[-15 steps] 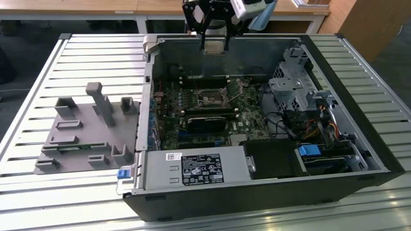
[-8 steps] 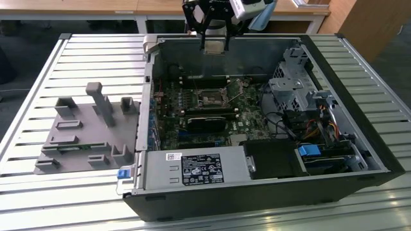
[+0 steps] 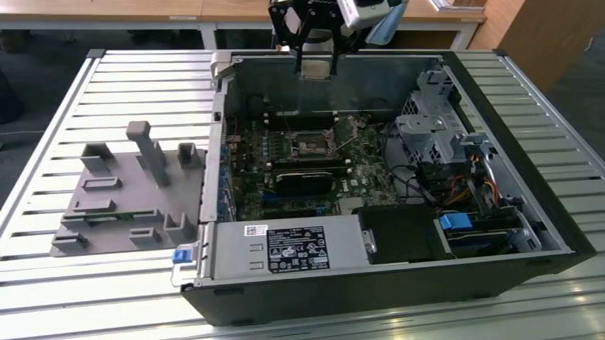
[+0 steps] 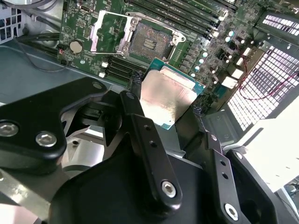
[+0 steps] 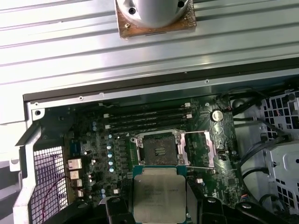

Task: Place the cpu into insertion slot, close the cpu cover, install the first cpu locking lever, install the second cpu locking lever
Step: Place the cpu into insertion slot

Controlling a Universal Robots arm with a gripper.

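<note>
The pincer (image 3: 315, 69) is clamped on the cpu (image 5: 159, 198) above the empty insertion slot (image 5: 159, 149). The cpu cover (image 4: 96, 39) seems open. Nothing is placed yet.

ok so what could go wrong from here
The gripper pinches the cpu by its edges high above the board; a slip could drop it onto components. The cpu cover is flipped open beside the insertion slot and might catch the fingers on the way down.

A slatted aluminium worktable (image 3: 57, 297) spreads across the foreground; behind it, light wooden desks (image 3: 142, 8) stand on a dark floor (image 3: 38, 78).
</note>
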